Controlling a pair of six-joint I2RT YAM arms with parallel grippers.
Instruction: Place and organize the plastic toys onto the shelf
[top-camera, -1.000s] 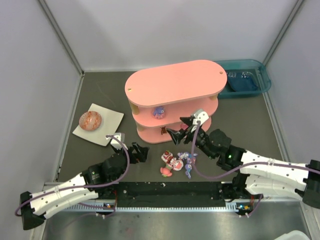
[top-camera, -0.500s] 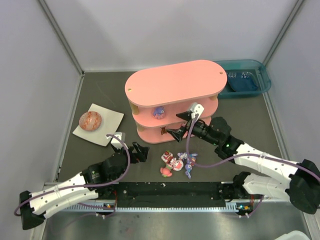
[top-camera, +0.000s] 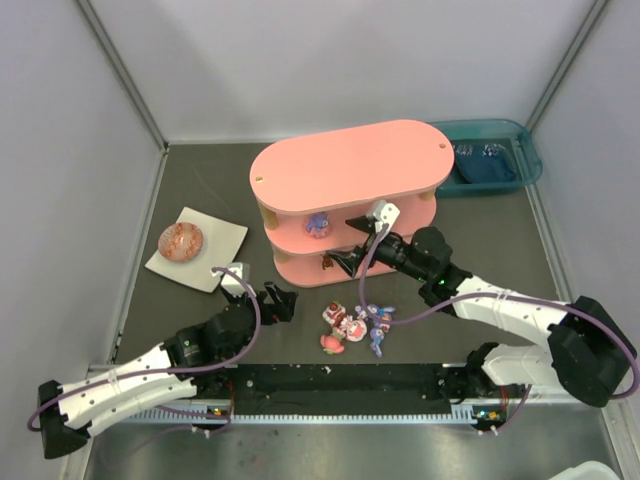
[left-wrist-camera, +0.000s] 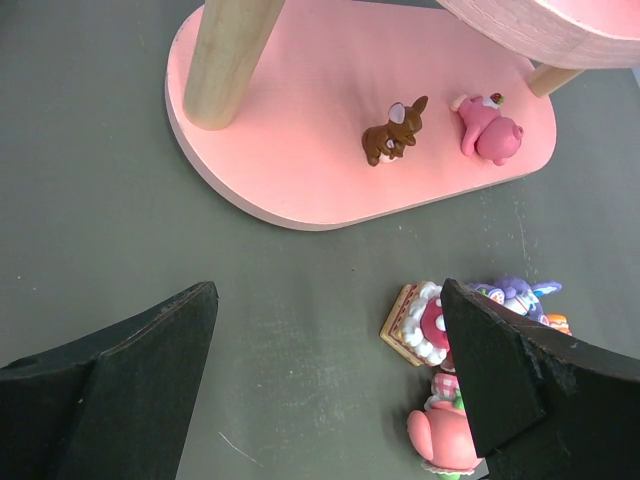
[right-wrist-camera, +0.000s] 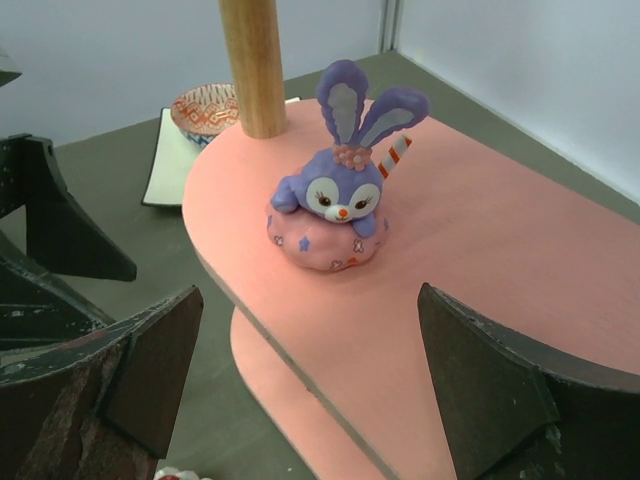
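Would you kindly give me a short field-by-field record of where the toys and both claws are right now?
middle tier: purple bunny-eared plastic figurine, upright
bottom tier: small brown plastic figurine, pink plastic figurine
dark grey tabletop: cluster of glossy plastic figurines before the pink oval three-tier wooden shelf
left claw: open, empty
right claw: open, empty, at the middle tier

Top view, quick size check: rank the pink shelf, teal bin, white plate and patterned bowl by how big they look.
1. Pink shelf, largest.
2. Teal bin and white plate: about alike, not ranked; the bin sits partly behind the shelf.
3. Patterned bowl, smallest.
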